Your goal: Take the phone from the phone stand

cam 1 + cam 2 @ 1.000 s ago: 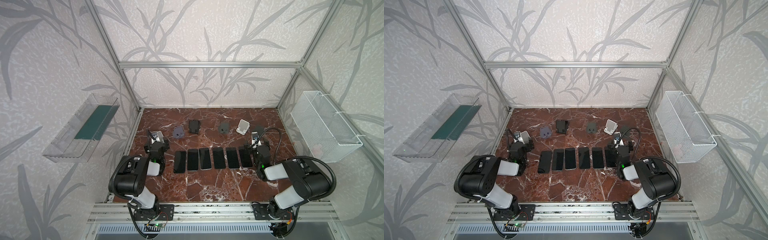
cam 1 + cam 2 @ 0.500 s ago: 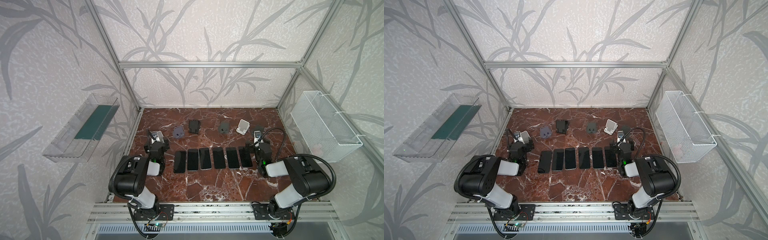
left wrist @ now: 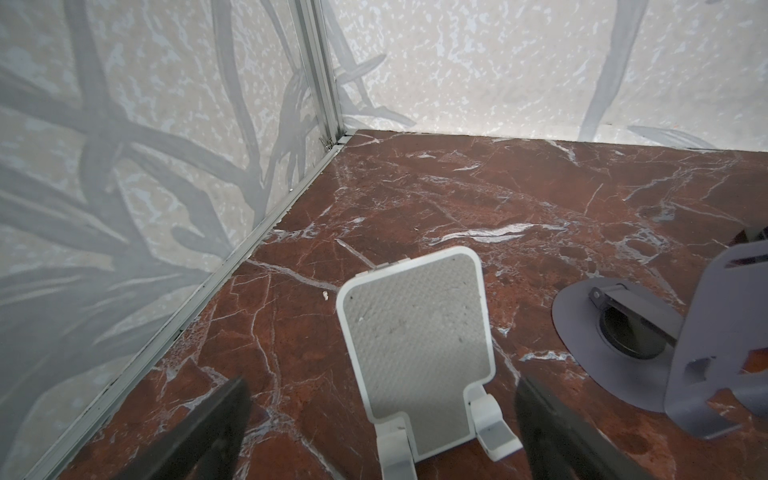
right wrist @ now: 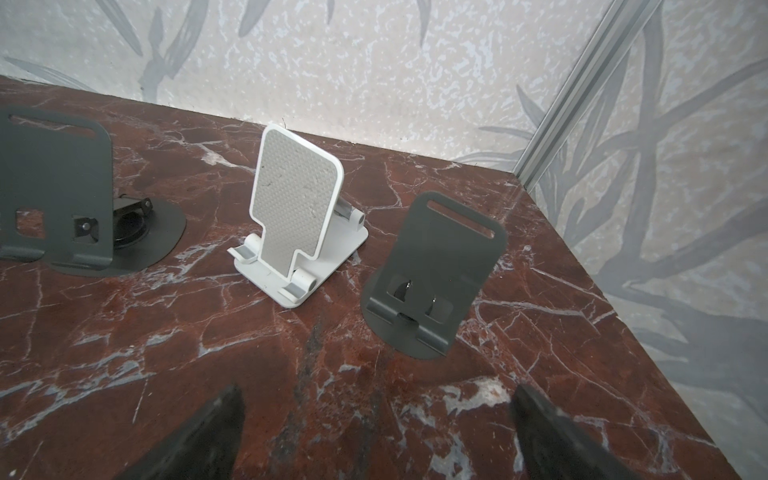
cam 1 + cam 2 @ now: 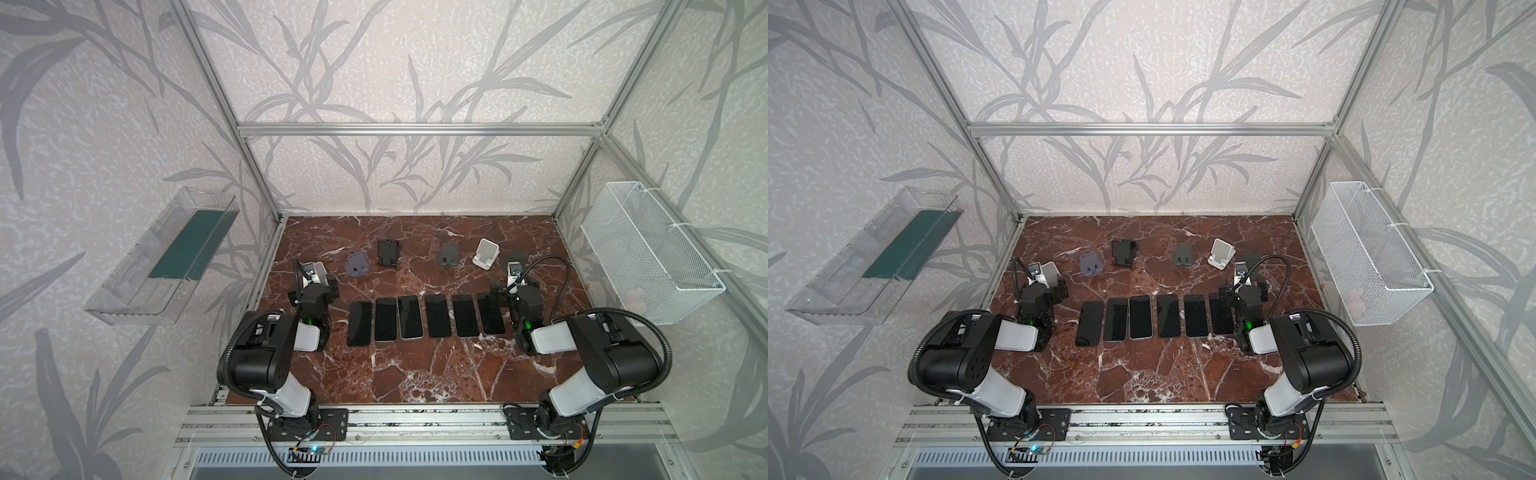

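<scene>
Phones (image 5: 410,316) lie flat, stands (image 5: 485,253) apparently all empty, so left fingers (image 3: 208,430) and right fingers (image 4: 199,436) rest apart, idle.

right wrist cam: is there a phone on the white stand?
No, the white stand is bare, with nothing resting on its back or its front lips.

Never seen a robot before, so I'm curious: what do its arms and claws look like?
Both the left arm and right arm have chunky black joint housings joined by white links. A ribbed black cable loops over each, and a small green light glows near each wrist. The left gripper and right gripper end in dark, tapered fingers.
</scene>
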Available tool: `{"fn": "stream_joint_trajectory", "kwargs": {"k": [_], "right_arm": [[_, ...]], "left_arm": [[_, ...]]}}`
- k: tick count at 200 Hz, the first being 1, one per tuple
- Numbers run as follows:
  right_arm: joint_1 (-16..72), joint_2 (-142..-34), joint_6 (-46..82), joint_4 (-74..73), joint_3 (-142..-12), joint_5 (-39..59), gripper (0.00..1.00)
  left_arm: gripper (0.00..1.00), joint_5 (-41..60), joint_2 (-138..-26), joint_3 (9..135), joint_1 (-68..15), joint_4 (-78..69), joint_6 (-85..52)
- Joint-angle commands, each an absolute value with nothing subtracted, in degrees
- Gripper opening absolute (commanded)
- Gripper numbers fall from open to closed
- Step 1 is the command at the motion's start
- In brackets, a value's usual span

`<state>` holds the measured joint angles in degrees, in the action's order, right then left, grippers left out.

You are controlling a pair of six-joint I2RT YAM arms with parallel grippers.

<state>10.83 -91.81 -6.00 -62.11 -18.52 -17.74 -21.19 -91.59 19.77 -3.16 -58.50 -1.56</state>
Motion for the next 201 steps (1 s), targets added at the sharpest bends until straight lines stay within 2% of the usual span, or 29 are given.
{"fn": "stream_joint_trajectory", "kwargs": {"k": [1, 32, 201], "right_arm": [[11.1, -92.2, -5.6, -62.0, -19.6, -18.0, 0.99], [9.5, -91.6, -4.4, -59.6, -20.4, -15.0, 0.99], [9.7, -91.6, -4.7, -60.1, -20.1, -15.3, 0.99]], "left_arm": [[0.99, -21.8, -91.0, 20.3, -3.1, -58.9, -1.7], [0.99, -21.8, -91.0, 20.2, -3.1, -58.9, -1.7], [0.99, -21.8, -90.9, 20.3, -3.1, -58.9, -1.7]]}}
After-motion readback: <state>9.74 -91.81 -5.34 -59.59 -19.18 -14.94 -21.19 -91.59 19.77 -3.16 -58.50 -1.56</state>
